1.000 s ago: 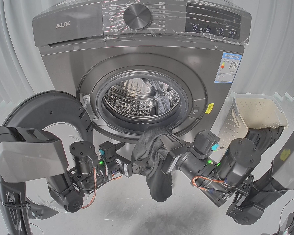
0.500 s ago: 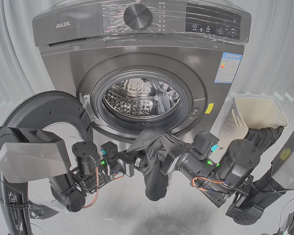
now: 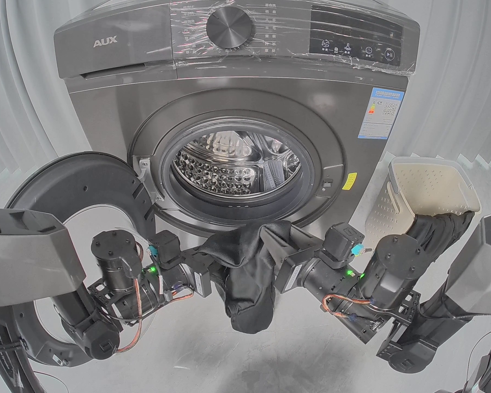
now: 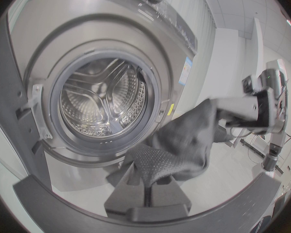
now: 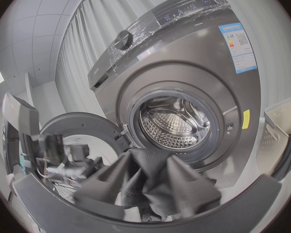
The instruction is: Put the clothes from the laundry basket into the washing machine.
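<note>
Currently black garment (image 3: 249, 279) gripped in left jaws, right jaws opening around it.

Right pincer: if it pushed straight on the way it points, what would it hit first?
Beyond the black garment it is letting go of, the right pincer would probably meet the lower rim of the open port on the washing machine; slightly higher, it would enter the drum. Depth is unclear.

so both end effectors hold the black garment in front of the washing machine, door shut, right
No, the door is open, as the head view shows. Only the left end effector holds the black garment in front of the washing machine; the right end effector is letting go of it.
</note>
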